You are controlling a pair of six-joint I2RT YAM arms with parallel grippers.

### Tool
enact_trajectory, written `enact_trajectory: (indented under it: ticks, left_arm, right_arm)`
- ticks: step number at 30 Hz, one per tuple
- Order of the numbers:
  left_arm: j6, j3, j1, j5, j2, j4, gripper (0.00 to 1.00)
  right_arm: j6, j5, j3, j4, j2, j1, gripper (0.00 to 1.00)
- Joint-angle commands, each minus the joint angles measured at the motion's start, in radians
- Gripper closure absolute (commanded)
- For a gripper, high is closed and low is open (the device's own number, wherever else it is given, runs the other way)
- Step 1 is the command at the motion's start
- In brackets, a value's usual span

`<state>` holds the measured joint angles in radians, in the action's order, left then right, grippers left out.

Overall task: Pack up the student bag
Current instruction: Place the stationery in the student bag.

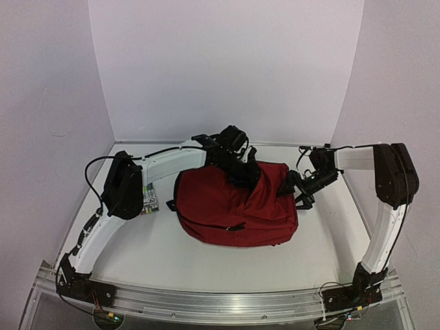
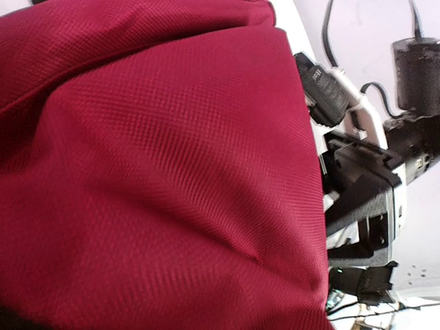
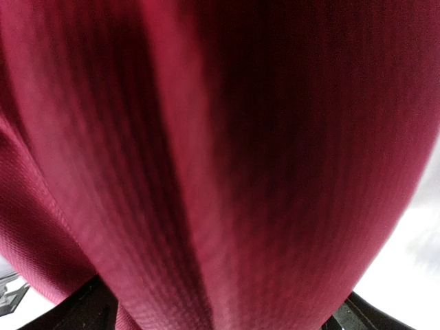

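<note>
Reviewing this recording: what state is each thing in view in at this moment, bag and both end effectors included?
Dark red fabric backpack: lying slumped on the white table; main opening not visible.
Left end effector: down on the backpack's far top edge; open or shut cannot be told.
Right end effector: open wide at the backpack's right edge, red fabric between its jaws.
Small multicoloured packet: lying on the table left of the backpack, partly hidden.

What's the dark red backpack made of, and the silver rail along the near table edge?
Dark red rounded backpack: woven synthetic cloth, perhaps nylon or polyester; matte, fine grid weave and soft folds show in the left wrist view. Silver rail at the near table edge: probably brushed aluminium, given its dull grey metallic sheen.
</note>
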<state>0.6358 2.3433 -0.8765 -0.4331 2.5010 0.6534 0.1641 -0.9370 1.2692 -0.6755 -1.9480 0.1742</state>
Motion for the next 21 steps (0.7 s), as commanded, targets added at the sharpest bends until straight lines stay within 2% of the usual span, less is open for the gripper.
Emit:
enact_trajectory:
  ticks: [1,7,17,19,21]
  left_arm:
    - [-0.06,-0.054,-0.021,0.237,-0.146,0.201,0.52]
    - [-0.093,-0.044,-0.017,0.377,-0.161,0.436,0.5]
    - [-0.048,-0.027,-0.007,0.577,-0.172,0.64,0.52]
    - [-0.048,-0.036,-0.007,0.594,-0.194,0.643,0.52]
    - [-0.079,-0.108,-0.011,0.544,-0.259,0.523,0.51]
  right_arm:
    - [0.005,0.14,0.025,0.032,-0.017,0.011,0.07]
    - [0.009,0.174,0.021,0.031,-0.022,0.011,0.06]
    - [0.006,0.195,0.016,0.031,-0.005,0.011,0.06]
    - [0.005,0.193,0.019,0.03,0.002,0.011,0.06]
    - [0.005,0.188,0.022,0.03,0.009,0.01,0.06]
